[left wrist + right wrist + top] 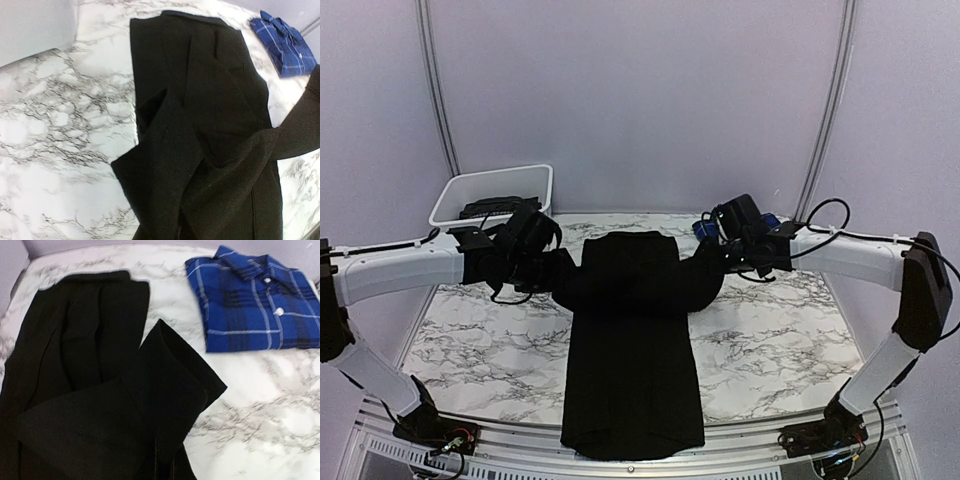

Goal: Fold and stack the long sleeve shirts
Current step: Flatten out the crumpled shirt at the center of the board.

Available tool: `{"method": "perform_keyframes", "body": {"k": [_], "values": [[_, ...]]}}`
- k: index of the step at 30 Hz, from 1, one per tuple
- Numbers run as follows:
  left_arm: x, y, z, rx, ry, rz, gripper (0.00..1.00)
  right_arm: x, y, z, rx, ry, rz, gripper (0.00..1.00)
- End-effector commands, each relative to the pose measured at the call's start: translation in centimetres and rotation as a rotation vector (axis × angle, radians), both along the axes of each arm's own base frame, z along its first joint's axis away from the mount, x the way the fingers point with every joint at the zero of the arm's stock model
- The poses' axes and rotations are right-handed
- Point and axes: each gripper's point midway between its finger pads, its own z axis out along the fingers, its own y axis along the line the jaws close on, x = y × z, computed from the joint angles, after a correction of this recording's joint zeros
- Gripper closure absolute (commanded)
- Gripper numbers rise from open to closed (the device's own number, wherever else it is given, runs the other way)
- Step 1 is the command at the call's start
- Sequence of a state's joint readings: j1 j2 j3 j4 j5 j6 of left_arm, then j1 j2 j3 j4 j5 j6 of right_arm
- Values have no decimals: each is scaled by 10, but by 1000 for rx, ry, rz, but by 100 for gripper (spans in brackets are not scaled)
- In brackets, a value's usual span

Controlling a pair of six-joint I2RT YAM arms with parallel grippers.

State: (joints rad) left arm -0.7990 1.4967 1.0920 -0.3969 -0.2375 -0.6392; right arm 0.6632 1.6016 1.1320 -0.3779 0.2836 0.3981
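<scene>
- The black shirt [632,350] lies flat along the middle of the marble bench [470,350], a long dark strip with its collar end farthest from the arm bases and its hem at the near edge
- Left gripper [555,270] hangs just off the black shirt's left shoulder; the left sleeve [575,285] rises off the bench straight into it, so the jaws are nearly together and pinching that sleeve
- Right gripper [722,255] hangs just off the black shirt's right shoulder; its jaws are pressed together, and the right sleeve [705,280] curves up from the shirt to meet them
- Neither wrist view shows fingertips, only black cloth running out of the bottom of each view
- In the right wrist view a loose fold of the right sleeve, cuff end outward, hangs above the marble beside the black shirt's body
- The blue plaid shirt [252,305] sits folded, collar and white buttons up, to the right of the black shirt's collar end, with bare marble between the two
- A white bin [450,200] stands beyond the black shirt's left shoulder, well apart from it, with something dark inside that I cannot make out
</scene>
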Motion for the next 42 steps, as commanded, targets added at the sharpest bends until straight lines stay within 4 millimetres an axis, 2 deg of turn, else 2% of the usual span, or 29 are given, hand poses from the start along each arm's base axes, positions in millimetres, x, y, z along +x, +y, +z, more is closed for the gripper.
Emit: {"method": "perform_keyframes", "body": {"k": [1,3,6,7,10,15,17,24,28,33,37,42], "values": [[17,38,25,22,-50,93,89,41,-50,51,-42,-124,-127,100],[28,57,40,36,-77,140,90,62,-87,62,-76,-150,-222,100],[46,97,59,38,-104,247,92,88,-132,88,-98,-201,-328,100],[51,111,65,34,-109,283,93,97,-146,103,-105,-229,-366,100],[60,146,83,27,-125,364,94,113,-185,134,-157,-282,-461,100],[61,199,105,30,-147,470,94,130,-235,173,-173,-343,-563,100],[60,215,112,24,-157,498,94,135,-247,184,-187,-361,-588,100],[66,258,128,8,-168,589,93,155,-291,201,-213,-380,-661,100],[71,275,141,10,-186,623,93,157,-332,200,-217,-366,-724,100],[81,285,164,2,-221,630,92,168,-337,202,-206,-374,-698,100],[90,282,166,6,-218,607,91,174,-331,187,-193,-342,-660,100],[95,291,184,59,-240,608,90,172,-321,172,-170,-321,-614,100]]}}
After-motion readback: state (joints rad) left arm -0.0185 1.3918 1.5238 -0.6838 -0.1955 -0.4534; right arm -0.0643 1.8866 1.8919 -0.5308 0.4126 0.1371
